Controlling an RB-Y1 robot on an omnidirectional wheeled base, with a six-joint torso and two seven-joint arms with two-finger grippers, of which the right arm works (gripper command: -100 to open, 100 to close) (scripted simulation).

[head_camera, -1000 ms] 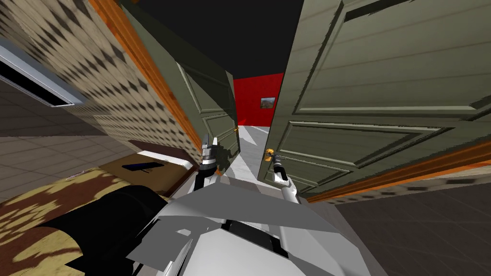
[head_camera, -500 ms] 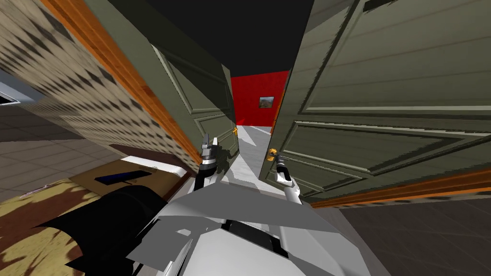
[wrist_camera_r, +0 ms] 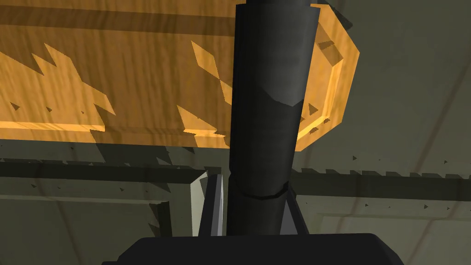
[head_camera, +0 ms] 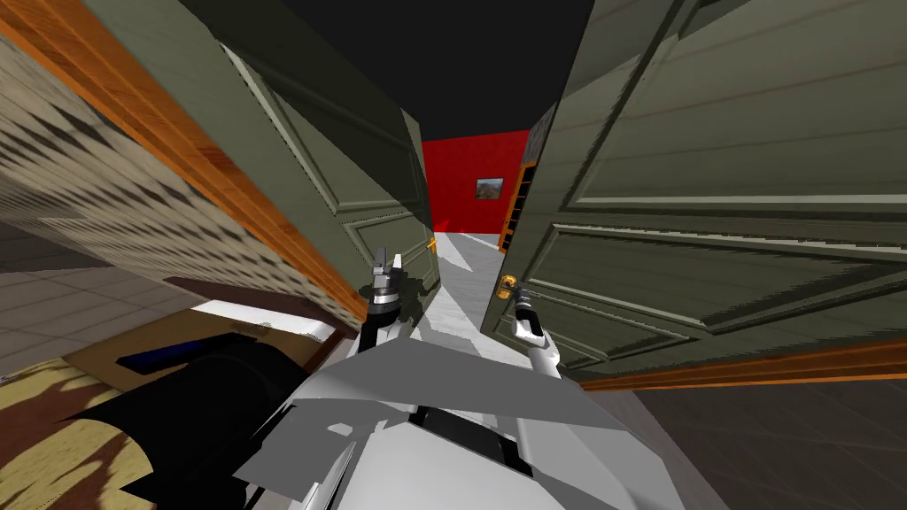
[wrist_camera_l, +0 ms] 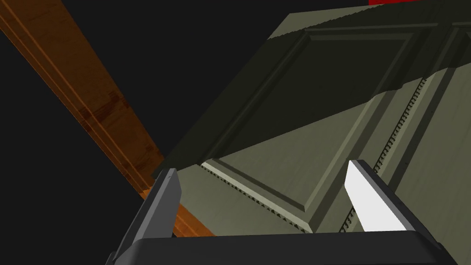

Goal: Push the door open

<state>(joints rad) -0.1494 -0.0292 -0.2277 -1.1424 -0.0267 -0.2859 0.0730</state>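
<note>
1. Your right gripper [wrist_camera_r: 250, 188] is clamped. Its two fingers [wrist_camera_r: 212, 202] press the sides of the dark round bar of the door handle [wrist_camera_r: 271, 69], which runs up between them.
2. Right behind that bar sits the handle's golden plate [wrist_camera_r: 115, 69], flat against the olive-green door face.
3. From the head camera, you can see this grip low on the right door [head_camera: 709, 221], close to its free edge. The forearm reaches up to it from the chest.
4. An orange wooden frame strip [head_camera: 753, 367] runs along the far side of that panelled door.
5. Your left gripper [head_camera: 388, 262] is held up in front of the left door [head_camera: 354, 177]. Its fingers are spread wide with nothing between them.
6. In the left wrist view, those spread blades point at a recessed panel of the left door, partly in shadow. You cannot tell from here whether the tips touch it.
7. Beside that door, an orange door frame [wrist_camera_l: 92, 101] slants past, with a black area on its other side.
8. The two doors stand apart, leaving a narrow gap between their edges.
9. Through the gap you see a pale floor [head_camera: 465, 266] and a red wall [head_camera: 456, 168] carrying a small picture [head_camera: 489, 187].
10. A black area lies above the doors.
11. To your left, a wall with a diamond pattern [head_camera: 106, 204] runs alongside the orange frame.
</note>
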